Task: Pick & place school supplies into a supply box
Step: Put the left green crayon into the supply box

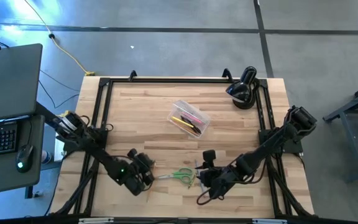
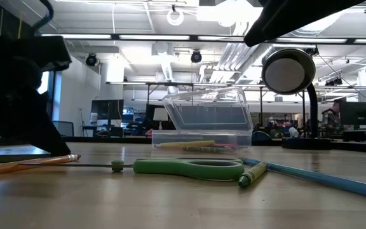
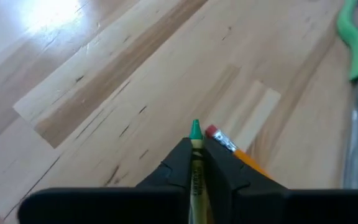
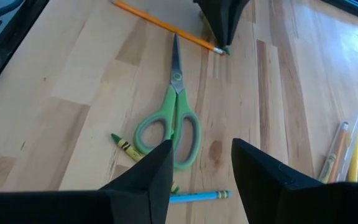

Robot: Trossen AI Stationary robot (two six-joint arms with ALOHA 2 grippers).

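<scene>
Pale wood planks of my desk [image 1: 142, 118] fill the high view, the clear supply box [image 1: 190, 118] sitting centre, scissors [image 1: 179, 175] lower centre, my left gripper [image 3: 197, 155] fingers opening around a green crayon [image 3: 196, 134] whose body they hide, my right gripper [image 4: 201, 165] fingers spread apart, empty.

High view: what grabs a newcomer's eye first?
The green-handled scissors lie flat near the table's front edge, between the two grippers. The left gripper is opening around a green crayon, right beside an orange pencil on the wood, while the right gripper hangs open over the scissors. At mid-table sits the clear supply box, lid open, with pencils already inside.
</scene>
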